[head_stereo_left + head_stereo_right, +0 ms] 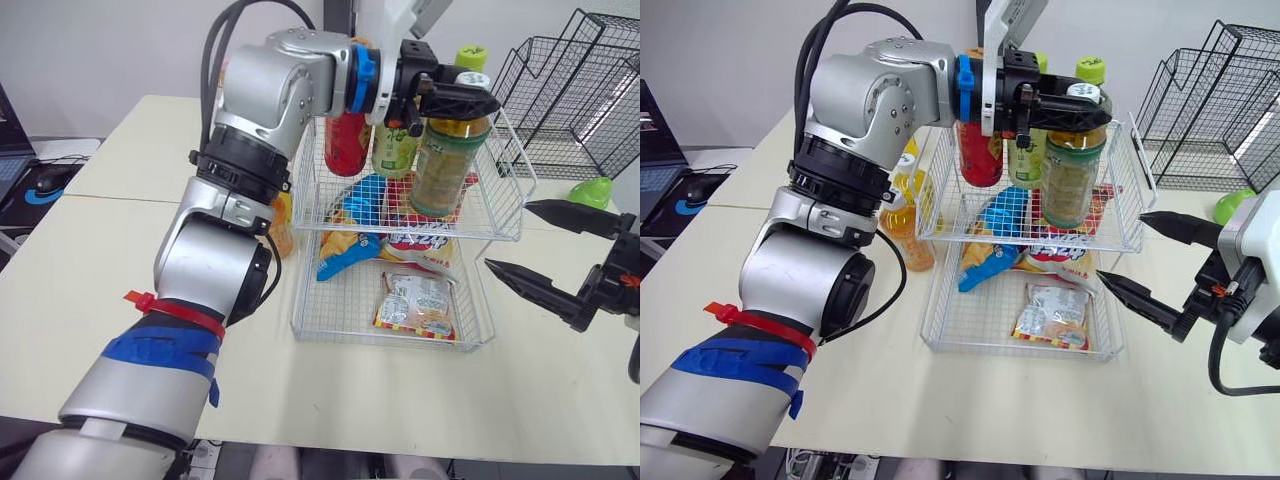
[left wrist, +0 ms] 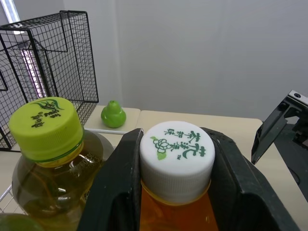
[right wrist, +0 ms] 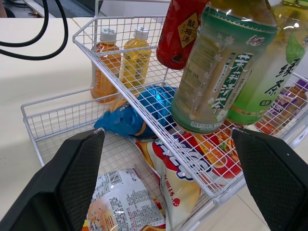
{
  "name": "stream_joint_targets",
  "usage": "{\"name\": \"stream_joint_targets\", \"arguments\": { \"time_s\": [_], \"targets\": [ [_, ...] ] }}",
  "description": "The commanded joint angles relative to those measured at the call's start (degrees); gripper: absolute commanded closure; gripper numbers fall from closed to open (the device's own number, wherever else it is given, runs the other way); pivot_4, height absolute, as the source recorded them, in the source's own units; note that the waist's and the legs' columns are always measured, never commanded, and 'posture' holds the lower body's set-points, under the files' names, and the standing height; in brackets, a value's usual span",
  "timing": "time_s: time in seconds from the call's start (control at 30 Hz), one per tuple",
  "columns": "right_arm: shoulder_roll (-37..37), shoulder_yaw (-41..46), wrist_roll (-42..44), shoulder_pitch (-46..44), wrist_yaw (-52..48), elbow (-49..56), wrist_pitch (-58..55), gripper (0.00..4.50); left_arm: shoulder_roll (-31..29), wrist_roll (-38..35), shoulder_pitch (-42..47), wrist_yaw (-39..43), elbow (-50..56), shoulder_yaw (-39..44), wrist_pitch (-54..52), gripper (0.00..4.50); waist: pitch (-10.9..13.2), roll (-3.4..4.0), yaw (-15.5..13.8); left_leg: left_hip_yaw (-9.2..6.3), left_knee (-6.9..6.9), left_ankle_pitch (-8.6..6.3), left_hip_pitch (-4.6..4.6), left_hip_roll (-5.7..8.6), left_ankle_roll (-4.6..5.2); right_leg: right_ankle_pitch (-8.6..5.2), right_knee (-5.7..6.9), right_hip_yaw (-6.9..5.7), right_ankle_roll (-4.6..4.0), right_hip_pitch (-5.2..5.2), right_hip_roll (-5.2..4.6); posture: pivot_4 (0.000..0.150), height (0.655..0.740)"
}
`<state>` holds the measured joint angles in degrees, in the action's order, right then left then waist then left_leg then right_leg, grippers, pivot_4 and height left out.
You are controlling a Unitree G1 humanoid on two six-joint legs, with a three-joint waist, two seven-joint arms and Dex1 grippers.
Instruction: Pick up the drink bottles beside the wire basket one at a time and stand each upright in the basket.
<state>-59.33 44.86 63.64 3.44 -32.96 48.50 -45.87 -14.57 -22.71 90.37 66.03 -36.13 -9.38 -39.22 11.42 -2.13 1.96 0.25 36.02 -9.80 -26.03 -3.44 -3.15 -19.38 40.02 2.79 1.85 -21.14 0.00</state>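
My left gripper (image 1: pixel 455 95) is shut on the neck of a tea bottle (image 1: pixel 445 165) with a white cap (image 2: pixel 177 163) and a green label. It holds the bottle upright over the upper tier of the white wire basket (image 1: pixel 510 215); the base is at the mesh, but I cannot tell if it touches. A red bottle (image 1: pixel 347 140) and a green tea bottle (image 1: pixel 395 150) with a lime cap (image 2: pixel 45 127) stand in that tier. An orange bottle and a yellow one stand on the table left of the basket. My right gripper (image 1: pixel 507 237) is open, right of the basket.
Snack bags (image 1: pixel 415 305) lie in the basket's lower tier, and a blue bag (image 1: pixel 350 225) leans between tiers. A black wire rack (image 1: pixel 580 90) stands at the back right, with a small green pear-shaped object (image 1: pixel 592 192) in front. A mouse (image 1: pixel 45 180) lies far left.
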Motion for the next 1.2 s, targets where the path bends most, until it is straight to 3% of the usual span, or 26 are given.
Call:
{"name": "stream_joint_targets", "arguments": {
  "time_s": [0.03, 0.2, 0.53, 0.8, 1.07, 1.2],
  "targets": [
    [-0.54, 2.75, 1.08, 0.20, 1.30, 1.35, 0.36, 0.00, 0.78, 1.10, 2.45, 1.80, -0.58, 0.82, 3.47, 3.10, 0.00, 0.01, -0.19, -0.01, 0.00, 0.00, 0.00, -0.01, 0.00, 0.00, 0.00, -0.02, 0.00, 0.00, 0.01, 0.150, 0.7347],
    [-0.36, 3.31, 1.33, 1.16, 1.73, 1.84, 0.49, 0.00, 3.26, 2.62, 4.02, 2.52, -5.17, 1.31, 6.15, 3.10, 0.00, 0.00, -0.90, -0.06, 0.07, 0.00, -0.01, 0.12, 0.00, 0.00, -0.01, -0.08, 0.01, 0.11, -0.11, 0.150, 0.7347],
    [-0.55, 4.10, 1.62, 2.27, 1.78, 1.96, 0.81, 0.00, 5.98, 4.13, 5.44, 3.82, -8.11, 1.99, 7.96, 0.05, -0.01, 0.01, -0.39, -0.10, 0.06, 0.01, 0.00, 0.16, 0.01, 0.00, 0.01, -0.09, 0.01, 0.12, -0.13, 0.150, 0.7347],
    [-1.05, 4.99, 1.83, 2.54, 1.08, 1.57, 0.79, 0.00, 1.49, 2.61, 6.95, 7.95, -5.96, 4.48, 6.74, 0.05, -0.03, 0.05, -0.03, -0.08, 0.05, 0.01, 0.03, 0.13, 0.02, 0.00, 0.06, -0.07, 0.01, 0.11, -0.10, 0.150, 0.7347],
    [-2.74, 2.42, 2.19, -0.55, -0.51, -0.33, 1.90, 0.00, -14.09, -4.18, 0.22, 17.20, 11.43, 7.31, -6.18, 0.05, -0.11, 0.19, 0.09, -0.05, 0.06, 0.02, 0.12, 0.01, 0.00, 0.00, 0.11, -0.06, 0.00, 0.13, -0.05, 0.150, 0.7347],
    [-3.63, 0.75, 3.08, -2.71, -1.54, -1.13, 2.17, 0.00, -21.52, -6.34, -5.71, 14.80, 19.23, 10.55, -10.04, 0.05, -0.11, 0.20, -0.11, -0.13, 0.11, 0.05, 0.15, -0.04, -0.05, 0.00, 0.18, -0.15, 0.00, 0.20, -0.02, 0.150, 0.7347]
  ]
}}
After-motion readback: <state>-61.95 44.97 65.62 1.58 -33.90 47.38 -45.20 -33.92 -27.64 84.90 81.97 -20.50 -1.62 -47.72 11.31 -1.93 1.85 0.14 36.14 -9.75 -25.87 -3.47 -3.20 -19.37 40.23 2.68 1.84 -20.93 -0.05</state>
